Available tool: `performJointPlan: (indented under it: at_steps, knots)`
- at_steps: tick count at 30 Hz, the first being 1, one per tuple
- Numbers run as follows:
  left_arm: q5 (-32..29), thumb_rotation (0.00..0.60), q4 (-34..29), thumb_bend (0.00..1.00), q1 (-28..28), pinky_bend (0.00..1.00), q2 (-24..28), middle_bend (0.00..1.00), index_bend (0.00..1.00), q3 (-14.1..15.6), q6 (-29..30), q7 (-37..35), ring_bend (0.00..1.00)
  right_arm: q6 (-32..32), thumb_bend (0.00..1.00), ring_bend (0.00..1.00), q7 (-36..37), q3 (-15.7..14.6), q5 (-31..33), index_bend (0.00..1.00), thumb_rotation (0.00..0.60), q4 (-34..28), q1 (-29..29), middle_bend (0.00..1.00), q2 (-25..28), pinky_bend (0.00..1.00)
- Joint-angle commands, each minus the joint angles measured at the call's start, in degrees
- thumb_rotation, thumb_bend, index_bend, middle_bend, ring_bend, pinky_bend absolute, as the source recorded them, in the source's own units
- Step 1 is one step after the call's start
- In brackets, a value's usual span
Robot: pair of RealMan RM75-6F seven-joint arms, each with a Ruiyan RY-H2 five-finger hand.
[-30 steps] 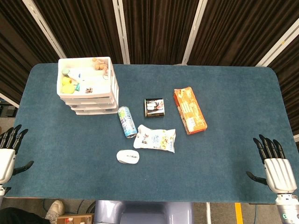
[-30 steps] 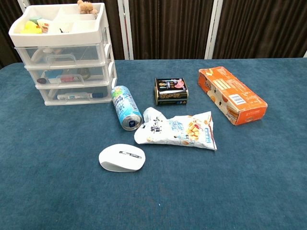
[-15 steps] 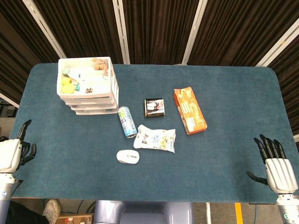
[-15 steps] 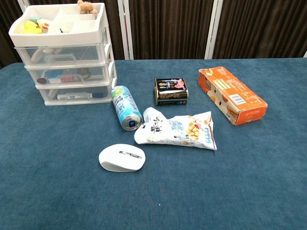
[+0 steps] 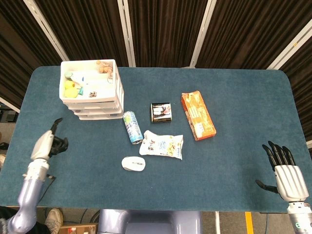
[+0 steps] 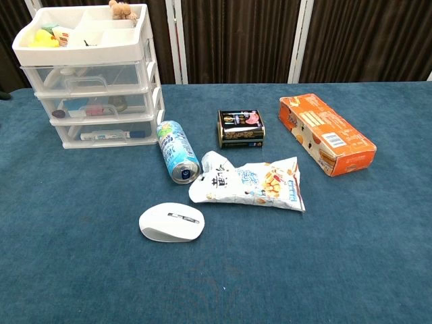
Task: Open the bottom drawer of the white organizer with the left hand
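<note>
While bottom drawer [image 6: 101,133] sits closed in organizer [image 5: 92,92] at far left of table [image 5: 234,97], front facing near. Left hand [image 5: 48,144] low at left edge, empty, fingers curled in; right hand [image 5: 285,173] spread, idle.

We saw even, bright light from above in both views, with only short soft shadows under the objects. The pictures were sharp, without glare. The dark curtains [image 5: 161,29] behind stayed dim, almost without detail.

No legible txt on any pkg
</note>
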Motion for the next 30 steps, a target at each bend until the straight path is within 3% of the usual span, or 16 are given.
performJointPlan:
  at_steps: [1,9,30]
  knots:
    - [-6.67,0.6,2.02,0.61,-4.9,0.89,-3.9,0.99,0.06,-2.29,-2.03,2.92,0.94,-0.19,0.08,0.0,0.43,-0.01,0.02,0.0,0.6,-0.02,0.12,0.0,0.14,0.0]
    - [-13.7,0.6,6.35,0.61,-9.27,0.89,-8.45,0.98,0.06,-4.46,-4.75,1.94,0.94,-0.39,0.08,0.0,1.14,-0.35,-0.59,0.0,0.6,-0.19,0.28,0.0,0.36,0.0]
    - [-17.74,0.6,15.83,0.61,-14.46,0.89,-16.11,0.98,0.06,-6.93,-9.86,-3.81,0.94,-0.84,0.08,0.0,3.11,-0.55,-0.68,0.0,0.6,-0.58,0.57,0.0,0.9,0.0]
